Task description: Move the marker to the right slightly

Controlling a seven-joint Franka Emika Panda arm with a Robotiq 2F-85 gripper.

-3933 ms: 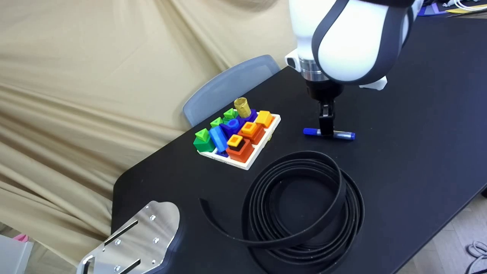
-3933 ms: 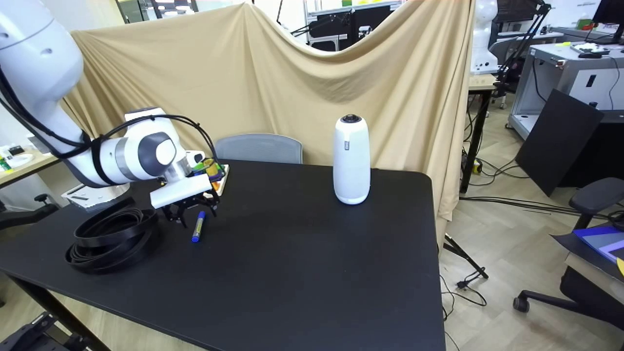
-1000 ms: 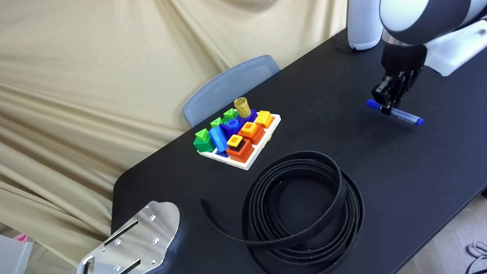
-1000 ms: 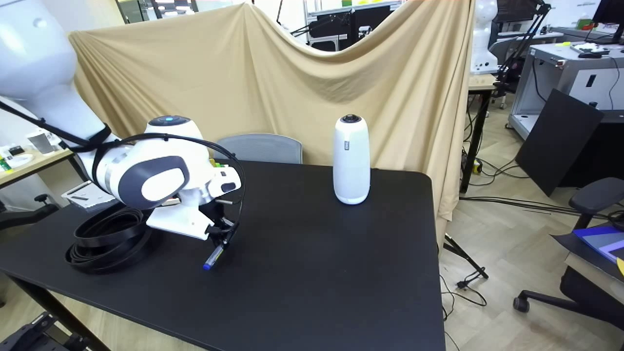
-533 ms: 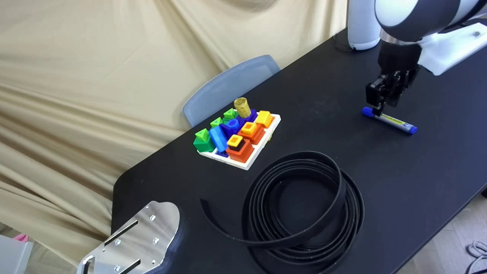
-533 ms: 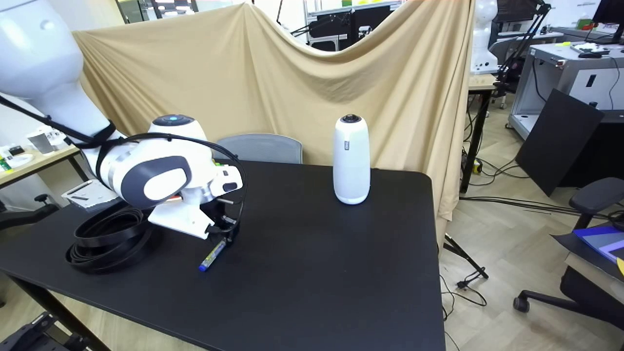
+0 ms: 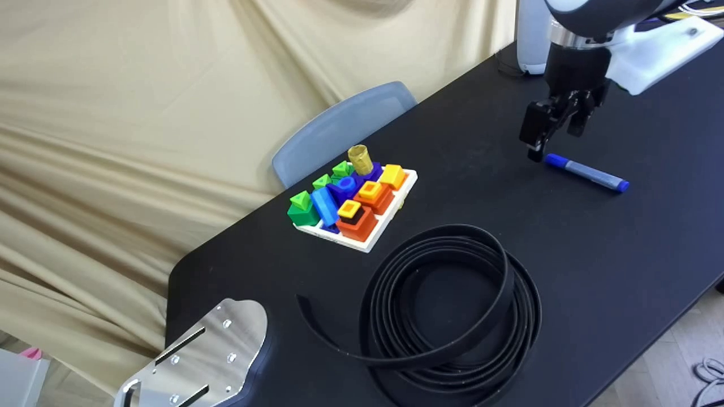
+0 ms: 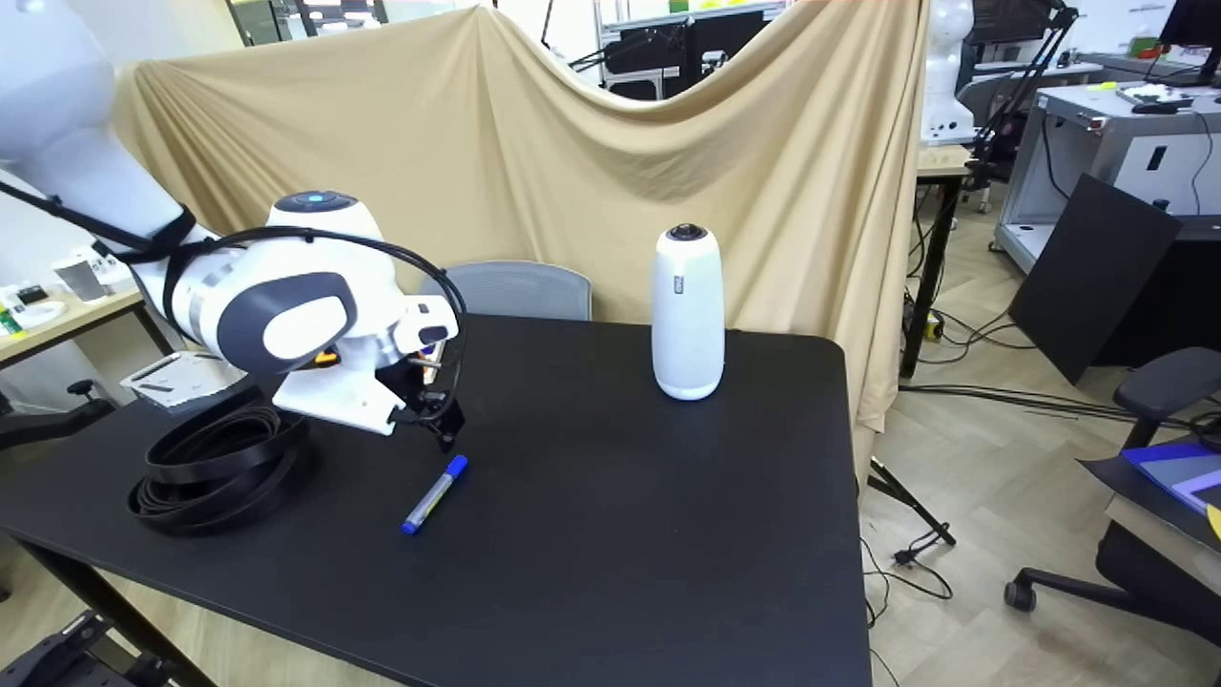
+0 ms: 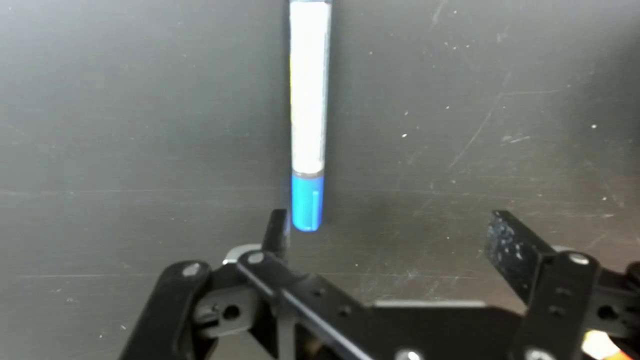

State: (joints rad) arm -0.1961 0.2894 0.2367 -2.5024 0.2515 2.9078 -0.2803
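Tool [image 9: 390,225] spread wide, angular and black; slim blue-capped marker [image 9: 309,110] lies on scratched tabletop [image 9: 150,150].

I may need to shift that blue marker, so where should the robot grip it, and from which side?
Probably the middle of the barrel, from above, jaws closing across its width: the marker is slim and lies flat on the table. The wrist view shows the jaws open crosswise to the barrel.

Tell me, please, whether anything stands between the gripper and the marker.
Nothing visible stands between the open gripper and the marker; the black coil lies apart from both in both exterior views.
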